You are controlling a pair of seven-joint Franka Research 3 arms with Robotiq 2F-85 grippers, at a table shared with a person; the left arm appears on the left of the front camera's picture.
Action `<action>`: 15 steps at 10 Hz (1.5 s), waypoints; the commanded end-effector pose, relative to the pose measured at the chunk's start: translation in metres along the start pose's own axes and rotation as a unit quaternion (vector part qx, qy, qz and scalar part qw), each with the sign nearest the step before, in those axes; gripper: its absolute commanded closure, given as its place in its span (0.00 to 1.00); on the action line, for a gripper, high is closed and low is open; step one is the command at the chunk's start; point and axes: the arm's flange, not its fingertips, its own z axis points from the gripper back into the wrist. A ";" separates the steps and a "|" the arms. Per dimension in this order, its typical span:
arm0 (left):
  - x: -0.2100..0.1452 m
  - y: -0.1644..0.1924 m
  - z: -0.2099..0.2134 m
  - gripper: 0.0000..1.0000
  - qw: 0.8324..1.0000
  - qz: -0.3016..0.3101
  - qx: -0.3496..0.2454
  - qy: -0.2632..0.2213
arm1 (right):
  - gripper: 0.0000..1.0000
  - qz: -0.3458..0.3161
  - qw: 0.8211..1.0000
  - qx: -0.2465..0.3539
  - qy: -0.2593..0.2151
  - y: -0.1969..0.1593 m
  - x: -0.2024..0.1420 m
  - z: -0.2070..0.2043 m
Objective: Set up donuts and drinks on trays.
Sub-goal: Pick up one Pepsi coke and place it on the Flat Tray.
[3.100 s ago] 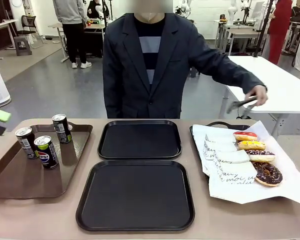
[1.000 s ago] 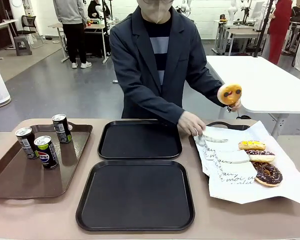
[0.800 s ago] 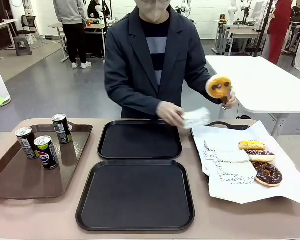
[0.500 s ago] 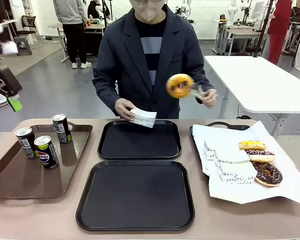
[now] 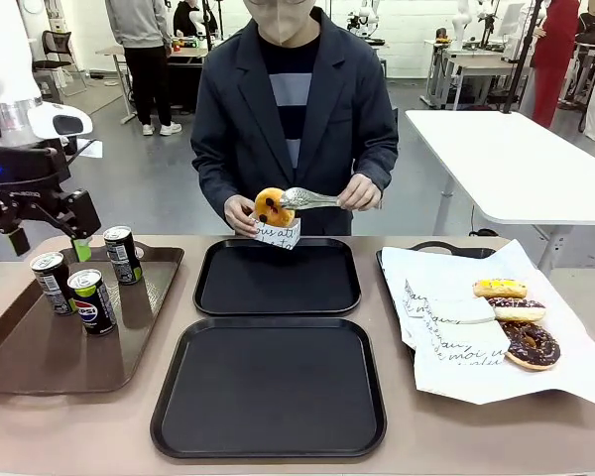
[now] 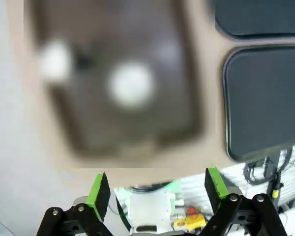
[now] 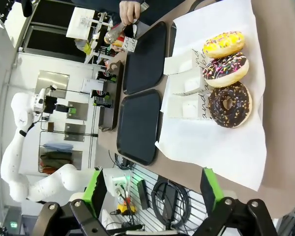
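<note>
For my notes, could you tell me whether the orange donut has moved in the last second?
Yes: the orange donut went left, from in front of the person's chest to the back edge of the far black tray.

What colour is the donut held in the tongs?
The donut is golden-orange with dark dots; front view.

Brown tray (image 5: 40,367): long, raised rim. White printed paper (image 5: 565,367): far right of brown tray. Metal tongs (image 5: 312,198): aloft, right of brown tray.
</note>
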 end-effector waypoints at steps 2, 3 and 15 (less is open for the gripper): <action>-0.002 -0.004 0.009 0.00 0.999 0.003 0.004 0.032 | 0.00 0.010 1.000 0.009 -0.004 -0.001 0.002 0.001; -0.002 -0.004 0.009 0.00 0.999 0.003 0.004 0.032 | 0.00 0.010 1.000 0.009 -0.004 -0.001 0.002 0.001; 0.060 0.027 -0.114 0.00 0.997 0.080 -0.006 -0.011 | 0.00 0.010 1.000 0.009 -0.004 -0.001 0.002 0.001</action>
